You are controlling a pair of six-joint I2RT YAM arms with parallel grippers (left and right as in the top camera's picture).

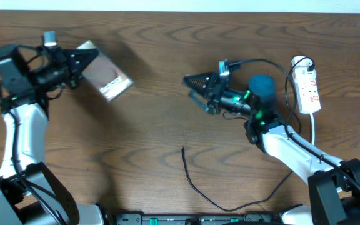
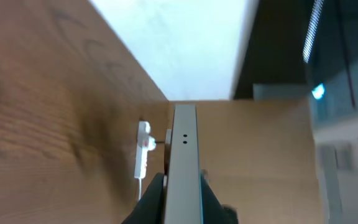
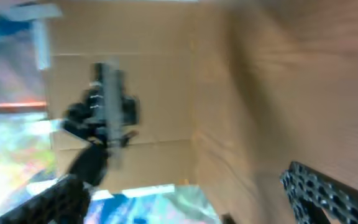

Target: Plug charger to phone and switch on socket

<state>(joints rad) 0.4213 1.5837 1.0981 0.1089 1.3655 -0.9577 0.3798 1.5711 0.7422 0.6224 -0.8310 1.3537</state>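
Overhead view of a wooden table w/ two robot arms.

The L gripper is clamped on the phone. The phone sits between its jaws and most of the slab sticks out ahead of them, tilted. In the L wrist view the phone is edge-on, pinched from both sides by the dark fingers.

The R gripper has its jaws spread wide w/ nothing between them. The charger lies loose on the table, well apart from those jaws on the robot's side, and its tip points roughly toward them. The socket lies behind the R gripper, past its wrist.

Risks, as judged:
- The phone is held near one end only, so a push from the connector could twist it or slide it out of the jaws.
- The cable is thin and flat on the wood. The R jaws may close beside it, or take the tip crooked so that it misses the port.
- The edge facing the L wrist camera shows two small dots and no clear port opening, so the port may be on another end.
- A tug on the cable could drag the socket.

Writing: none legible. The phone face shows a pale patch and the socket has red marks, both too small to read. The R wrist view is blurred, so it prob. adds nothing readable.
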